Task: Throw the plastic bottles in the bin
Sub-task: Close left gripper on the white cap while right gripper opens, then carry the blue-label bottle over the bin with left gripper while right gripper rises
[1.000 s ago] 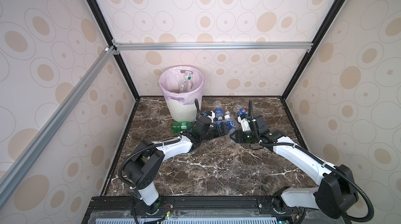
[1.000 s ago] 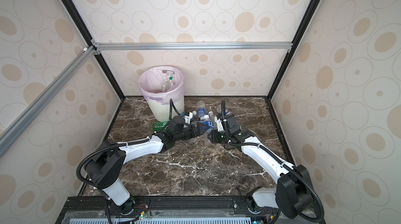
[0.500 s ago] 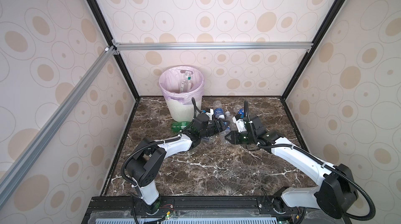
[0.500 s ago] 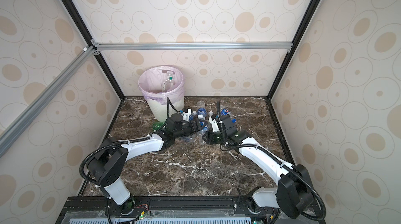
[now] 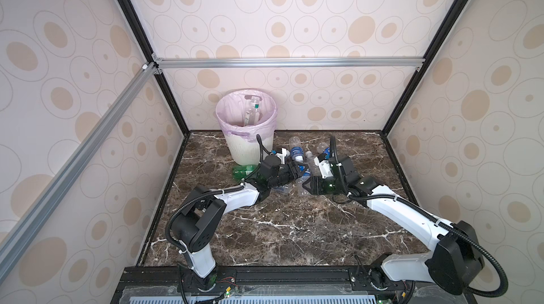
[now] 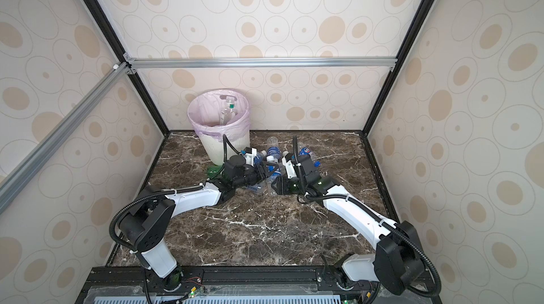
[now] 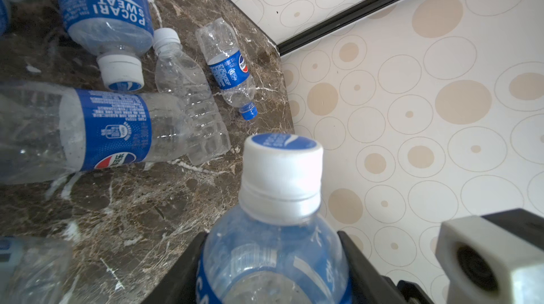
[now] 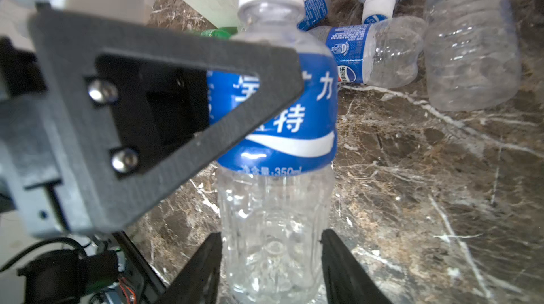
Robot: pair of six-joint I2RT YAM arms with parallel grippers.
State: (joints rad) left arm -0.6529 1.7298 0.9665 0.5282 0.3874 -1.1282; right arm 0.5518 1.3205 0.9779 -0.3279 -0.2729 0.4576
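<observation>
Plastic bottles (image 5: 295, 152), mostly clear with blue labels, lie heaped on the dark brown marble desk (image 5: 279, 229) by its back edge. They are just beside the round white ribbed plastic bin (image 5: 244, 150), lined with a pale pink bag, near the back left corner. In both top views you see one clear green-banded bottle (image 5: 250, 115) leaning inside the bin, and a green bottle (image 5: 244, 170) lying at the bin's foot. Your left claw (image 5: 298, 169) and right claw (image 5: 307, 189) meet in front of the heap, with a clear white-capped bottle (image 5: 303, 181) between them.

In the left wrist view, the left claw (image 7: 270, 234) presses its black jaws against both sides of that white-capped bottle (image 7: 279, 193) below the shoulder, so it has hold of it. Beyond, a Pocari Sweat bottle (image 7: 103, 8), a Pepsi-labelled bottle (image 7: 112, 128), an unlabelled clear bottle (image 7: 182, 81) and a small blue-capped bottle (image 7: 229, 69) lie flat on the desk.

In the right wrist view, the right claw (image 8: 270, 237) has its jaws on either side of the bottle's clear base. You cannot tell whether they press on it or stand clear. A flat black finger (image 8: 164, 49) of the left claw crosses the blue label. A crushed label-less bottle (image 8: 471, 37) lies behind.
</observation>
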